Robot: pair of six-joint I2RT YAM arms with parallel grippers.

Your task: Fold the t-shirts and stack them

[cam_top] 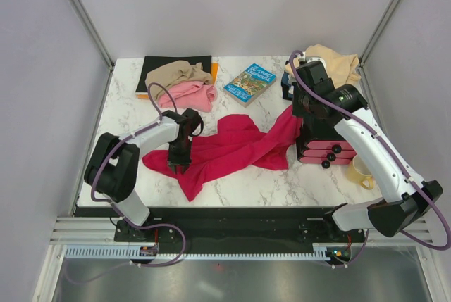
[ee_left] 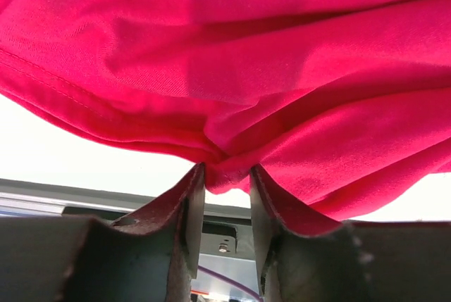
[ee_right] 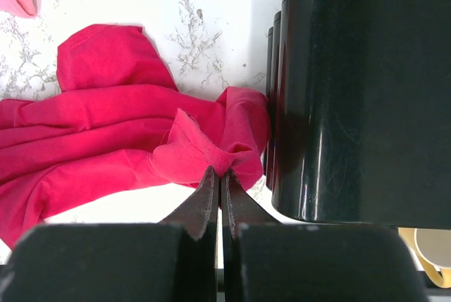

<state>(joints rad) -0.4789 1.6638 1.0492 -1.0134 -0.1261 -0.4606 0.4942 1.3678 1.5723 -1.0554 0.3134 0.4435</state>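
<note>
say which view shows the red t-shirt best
Top external: nearly the whole red t-shirt shows, spread across the table. Right wrist shows much of it beside the black drawer unit; left wrist only bunched folds up close.

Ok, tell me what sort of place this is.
Probably a lab robot test cell: a marble-look table walled by plain white panels, left arm and right arm bolted at its near edge, staged props like the crimson t-shirt and blue book.

White marble table (cam_top: pixel 261 182) carries red shirt (cam_top: pixel 225 147), book (cam_top: pixel 249 84), perhaps a mug (cam_top: pixel 359 172).
</note>
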